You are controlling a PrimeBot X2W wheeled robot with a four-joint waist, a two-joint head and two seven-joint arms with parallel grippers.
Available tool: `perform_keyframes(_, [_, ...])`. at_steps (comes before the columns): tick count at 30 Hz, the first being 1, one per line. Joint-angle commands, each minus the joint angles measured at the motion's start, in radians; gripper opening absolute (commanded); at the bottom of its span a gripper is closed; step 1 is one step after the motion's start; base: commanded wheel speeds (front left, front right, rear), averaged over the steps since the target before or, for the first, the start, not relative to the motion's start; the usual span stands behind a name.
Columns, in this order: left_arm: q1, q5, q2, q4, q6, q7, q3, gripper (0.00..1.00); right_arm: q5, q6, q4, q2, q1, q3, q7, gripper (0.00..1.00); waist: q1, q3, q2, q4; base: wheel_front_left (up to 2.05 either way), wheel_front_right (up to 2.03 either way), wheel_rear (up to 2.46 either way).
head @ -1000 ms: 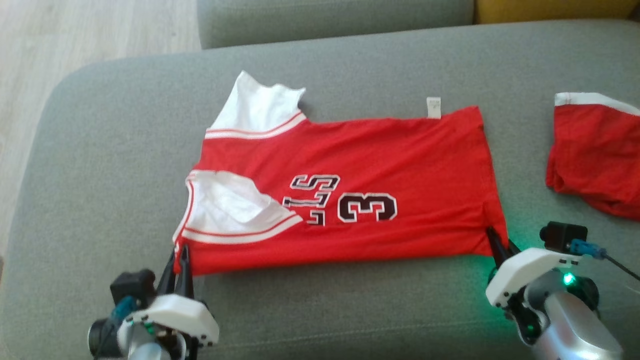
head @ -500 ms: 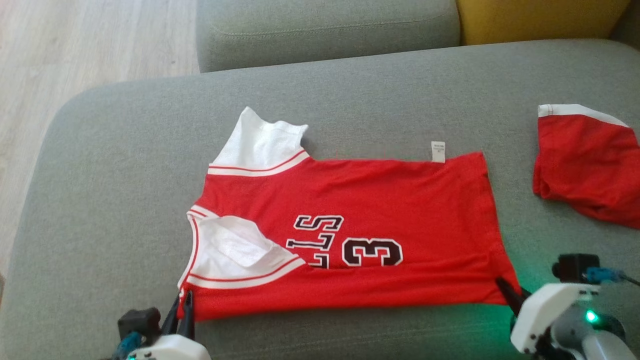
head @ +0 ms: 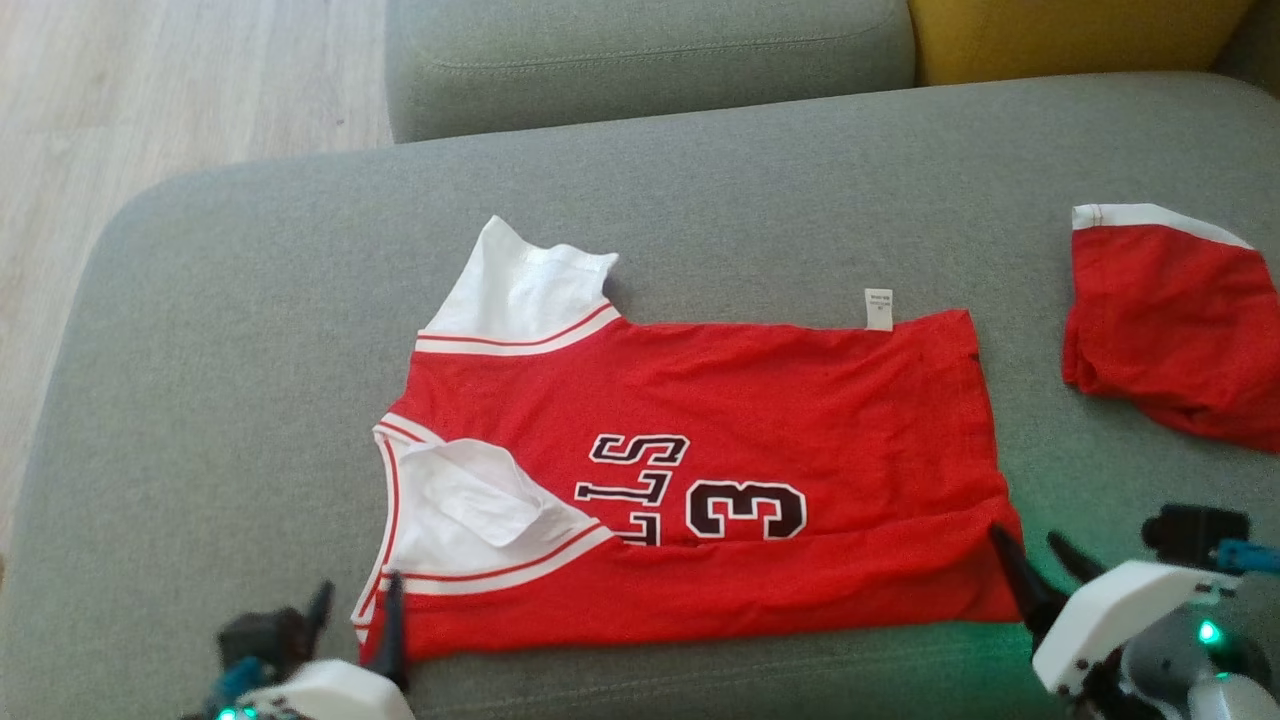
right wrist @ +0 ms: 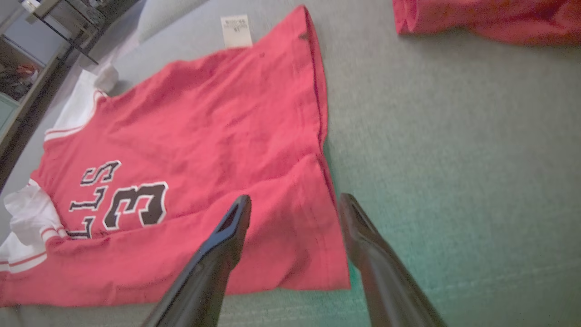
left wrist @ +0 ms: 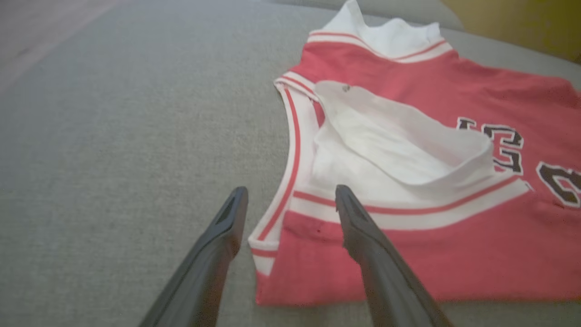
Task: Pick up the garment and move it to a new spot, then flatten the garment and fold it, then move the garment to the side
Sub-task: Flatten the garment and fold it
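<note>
On the grey fabric sofa seat [head: 250,350], seen from the head, the red and white sleeveless basketball jersey [head: 700,470] lies spread sideways in the middle, white shoulder panels toward the robot's left and hem toward its right. The left pincer [head: 358,590] stands wide at the near shoulder corner and the right pincer [head: 1025,538] stands wide at the near hem corner, neither holding cloth. A second red garment with a white band [head: 1170,320] lies well apart at the right edge. The near long edge looks turned over onto the body, cutting off the black lettering, so I judge the move and flattening done and a first fold laid; further folds and the shift aside remain. From the left wrist, the left pincer [left wrist: 290,193] straddles the striped armhole edge with both fingers apart, and a loose white flap [left wrist: 390,150] sits puffed, not flat. From the right wrist, the right pincer [right wrist: 295,200] gapes over the hem corner; the cloth shows soft ripples near the fold, and a white care label [right wrist: 236,31] pokes out at the far edge.
</note>
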Motion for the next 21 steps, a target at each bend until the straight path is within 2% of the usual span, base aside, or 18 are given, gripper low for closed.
perform_keyframes(1, [-0.042,-0.015,0.02,-0.053,0.006,-0.027,0.054,1.0,-0.014,0.0,-0.065,-0.005,-0.025,0.012,-0.031,1.0,0.0001,0.0,0.0,0.001,0.0,0.0,0.0])
perform_keyframes(5, [-0.069,-0.03,0.018,-0.163,0.002,-0.062,0.098,1.0,-0.054,0.0,-0.149,-0.019,-0.039,0.039,-0.132,1.0,0.0001,0.002,0.0,0.003,0.0,0.0,0.0])
perform_keyframes(8, [-0.08,-0.03,0.007,-0.311,-0.028,-0.065,0.142,1.0,-0.043,0.0,-0.213,-0.035,-0.046,0.093,-0.239,1.0,0.0001,0.004,0.0,0.002,0.0,0.0,0.0])
perform_keyframes(10, [-0.071,-0.025,-0.004,-0.394,-0.046,-0.065,0.169,1.0,-0.08,0.0,-0.237,-0.063,-0.046,0.114,-0.324,1.0,0.0001,0.008,0.0,0.0,0.0,0.0,0.0])
perform_keyframes(12, [-0.059,-0.017,-0.013,-0.448,-0.06,-0.066,0.187,1.0,-0.115,0.0,-0.245,-0.062,-0.046,0.113,-0.404,1.0,0.0001,0.01,0.0,-0.002,0.0,0.0,0.0])
perform_keyframes(17, [-0.037,0.003,-0.023,-0.485,-0.071,-0.066,0.199,1.0,-0.193,0.0,-0.249,-0.025,-0.045,0.109,-0.508,1.0,0.0001,0.016,0.0,-0.009,0.0,0.0,0.0])
perform_keyframes(21, [-0.026,0.005,-0.026,-0.48,-0.063,-0.066,0.193,1.0,-0.233,0.0,-0.249,0.019,-0.043,0.099,-0.543,1.0,0.0001,0.025,0.0,-0.021,0.0,0.0,0.0])
